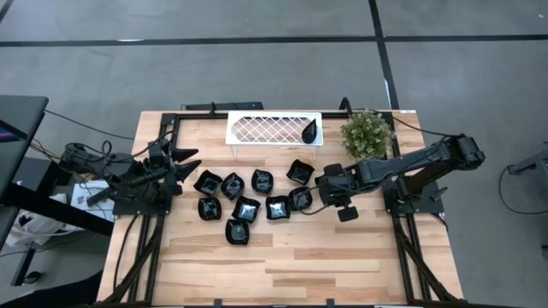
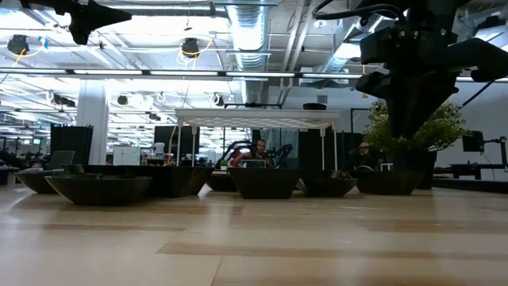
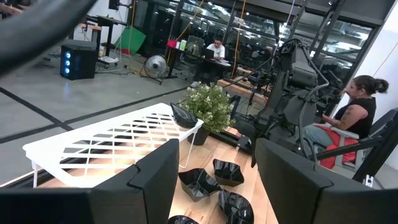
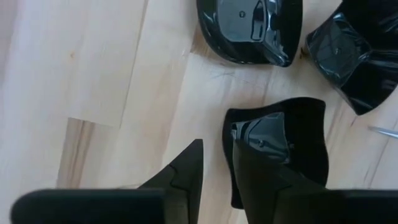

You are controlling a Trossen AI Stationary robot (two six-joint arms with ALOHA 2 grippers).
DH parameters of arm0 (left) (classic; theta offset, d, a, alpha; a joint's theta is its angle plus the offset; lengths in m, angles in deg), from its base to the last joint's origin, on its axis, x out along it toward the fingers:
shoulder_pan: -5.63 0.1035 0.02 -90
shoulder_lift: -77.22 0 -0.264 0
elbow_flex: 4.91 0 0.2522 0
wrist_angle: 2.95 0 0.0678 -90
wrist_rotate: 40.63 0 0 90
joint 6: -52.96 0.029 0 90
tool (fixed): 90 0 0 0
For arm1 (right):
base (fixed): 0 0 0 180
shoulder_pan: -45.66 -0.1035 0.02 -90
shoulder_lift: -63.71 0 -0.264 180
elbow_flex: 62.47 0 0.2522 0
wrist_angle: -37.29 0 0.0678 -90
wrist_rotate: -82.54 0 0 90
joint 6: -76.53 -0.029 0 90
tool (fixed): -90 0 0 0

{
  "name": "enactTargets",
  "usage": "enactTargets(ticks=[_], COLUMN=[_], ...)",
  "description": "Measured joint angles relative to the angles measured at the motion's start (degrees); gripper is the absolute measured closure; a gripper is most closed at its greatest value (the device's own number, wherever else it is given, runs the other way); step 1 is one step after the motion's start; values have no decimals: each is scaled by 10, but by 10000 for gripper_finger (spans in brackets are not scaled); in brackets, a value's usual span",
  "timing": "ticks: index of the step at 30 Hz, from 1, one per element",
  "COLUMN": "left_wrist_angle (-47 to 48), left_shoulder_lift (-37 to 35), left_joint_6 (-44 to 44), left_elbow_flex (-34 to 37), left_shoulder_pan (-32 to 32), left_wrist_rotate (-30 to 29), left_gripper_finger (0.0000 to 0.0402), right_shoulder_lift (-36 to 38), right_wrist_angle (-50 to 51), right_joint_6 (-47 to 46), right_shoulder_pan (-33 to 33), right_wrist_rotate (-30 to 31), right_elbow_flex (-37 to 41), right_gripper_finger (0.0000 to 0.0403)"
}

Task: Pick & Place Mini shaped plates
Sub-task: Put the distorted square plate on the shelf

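Observation:
Several glossy black mini shaped plates (image 1: 246, 208) rest on their bases mid-table. One teardrop plate (image 1: 310, 133) lies on the white lattice tray (image 1: 272, 128). My right gripper (image 1: 324, 190) points steeply down over the rightmost plate (image 4: 280, 140), fingers narrowly open. One finger (image 4: 261, 171) stands over the plate's hollow. The other finger (image 4: 186, 171) is outside its rim (image 4: 227, 149). In the low view that gripper (image 2: 409, 127) ends above the plates. My left gripper (image 3: 217, 186) waits open and level at the table's left (image 1: 190, 162).
A green potted plant (image 1: 366, 133) stands at the far right, just behind my right arm. The tray on legs spans the far middle. Bare wood lies toward the near edge (image 1: 274, 265). People sit in the room beyond (image 3: 354, 115).

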Motion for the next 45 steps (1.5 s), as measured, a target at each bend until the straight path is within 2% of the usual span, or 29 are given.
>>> enactTargets(ticks=[5,12,15,23,28,35,45], left_wrist_angle=[0,0,0,0,0,0,0], left_shoulder_lift=[0,0,0,0,0,0,0], left_joint_6=[0,0,0,0,0,0,0], left_elbow_flex=[0,0,0,0,0,0,0], left_shoulder_pan=[0,0,0,0,0,0,0], left_wrist_rotate=[0,0,0,0,0,0,0], left_gripper_finger=[187,187,187,187,187,187,187], right_shoulder_lift=[0,0,0,-3,-36,-91,-93], right_wrist_angle=[-1,-1,1,9,23,23,20], right_joint_6=[0,0,0,14,18,24,18], right_shoulder_pan=[2,2,2,2,10,28,28], right_wrist_rotate=[0,-1,-17,-57,-68,-55,-54], right_elbow_flex=[0,0,0,0,-1,0,0], right_gripper_finger=[303,258,250,254,251,246,253])
